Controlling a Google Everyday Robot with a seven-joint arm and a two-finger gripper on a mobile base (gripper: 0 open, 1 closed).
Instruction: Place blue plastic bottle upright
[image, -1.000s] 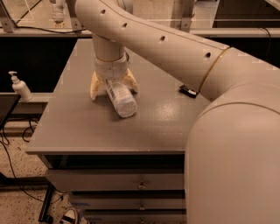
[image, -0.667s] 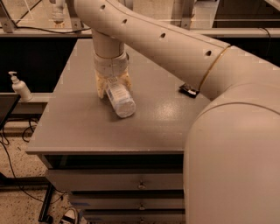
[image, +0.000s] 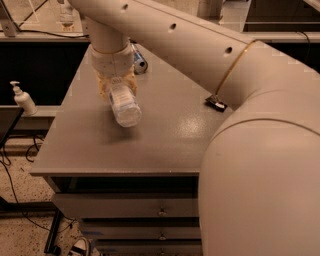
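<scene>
The blue plastic bottle (image: 123, 106) is a clear pale plastic bottle with a white label. It is tilted, its base pointing toward the camera and down, held above the grey table (image: 165, 140). My gripper (image: 116, 86) hangs from the big cream arm over the left middle of the table and is shut on the bottle's upper part, with its yellowish fingers (image: 104, 89) on either side. The bottle's cap is hidden behind the gripper.
A small shiny drink can (image: 139, 60) lies behind the gripper at the table's back. A small dark object (image: 216, 103) lies at the right. A white pump-dispenser bottle (image: 22, 99) stands on a shelf left of the table. Drawers (image: 130, 206) sit under the tabletop.
The fingers have closed from wide open onto the bottle. The bottle has been lifted off the table and now hangs tilted in the gripper.
</scene>
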